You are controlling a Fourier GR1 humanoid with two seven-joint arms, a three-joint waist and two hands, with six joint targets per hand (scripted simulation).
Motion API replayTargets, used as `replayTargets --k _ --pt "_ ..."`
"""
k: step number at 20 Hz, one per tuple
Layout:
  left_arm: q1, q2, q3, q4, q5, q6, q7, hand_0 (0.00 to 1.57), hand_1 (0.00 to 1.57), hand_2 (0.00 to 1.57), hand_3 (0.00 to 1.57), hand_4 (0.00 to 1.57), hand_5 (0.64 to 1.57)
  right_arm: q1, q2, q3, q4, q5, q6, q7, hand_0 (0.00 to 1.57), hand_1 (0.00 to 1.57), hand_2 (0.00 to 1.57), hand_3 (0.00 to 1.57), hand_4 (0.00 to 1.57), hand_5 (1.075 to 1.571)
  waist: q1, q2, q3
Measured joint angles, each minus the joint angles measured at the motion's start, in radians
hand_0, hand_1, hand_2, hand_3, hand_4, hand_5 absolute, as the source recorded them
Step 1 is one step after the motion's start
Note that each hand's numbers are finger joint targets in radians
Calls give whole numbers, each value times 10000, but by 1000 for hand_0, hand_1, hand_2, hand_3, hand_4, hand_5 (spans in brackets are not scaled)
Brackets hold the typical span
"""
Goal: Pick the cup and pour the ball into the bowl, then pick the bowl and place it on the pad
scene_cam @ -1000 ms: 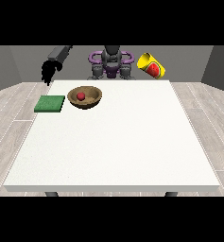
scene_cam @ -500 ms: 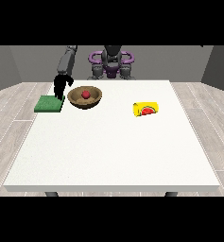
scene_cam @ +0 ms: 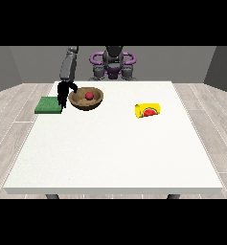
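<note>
Bowl (scene_cam: 86, 99): brown, round, shallow, wood-like, at the table's (scene_cam: 115, 153) 11 o'clock, with the red ball (scene_cam: 89, 95) inside. The yellow cup (scene_cam: 148, 110) lies on its side at 2 o'clock. Pouring appears complete; the bowl pick is in hand. The hand at the view's left (scene_cam: 63, 93) is at the bowl's 9 o'clock rim; finger state cannot be told. Next: grasp the rim, lift, move to the flat green pad (scene_cam: 49, 105) at the bowl's 9 o'clock.

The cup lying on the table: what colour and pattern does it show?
The cup is yellow with a red watermelon-slice picture, seen in the front view.
</note>
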Motion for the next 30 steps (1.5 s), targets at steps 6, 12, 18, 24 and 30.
replayTargets --k 6,12,18,24,30 --pt "279 408 238 -463 480 -221 41 0 0 0 0 1014 1542 -270 -29 25 540 73 169 -1102 0 0 0 0 447 1544 -33 364 -196" --pt "203 619 306 -682 706 -288 86 0 0 0 0 1023 1537 -317 -4 54 353 131 17 -1462 0 0 0 0 448 1550 -28 708 -330" --pt "344 923 497 -527 977 -539 98 0 0 0 0 1023 1540 -834 496 176 575 228 -788 -1131 0 0 0 0 615 1568 55 680 -153" --pt "143 1203 728 -683 1332 -719 88 0 0 0 0 1056 1528 -580 240 -9 482 372 -1772 -1397 1571 1571 1571 1571 912 1478 366 1019 -345" --pt "49 1439 959 -609 1650 -914 109 0 0 0 0 1160 1527 -208 184 144 -53 403 -2401 -1473 1571 1571 1571 1292 995 1542 620 1132 -277"
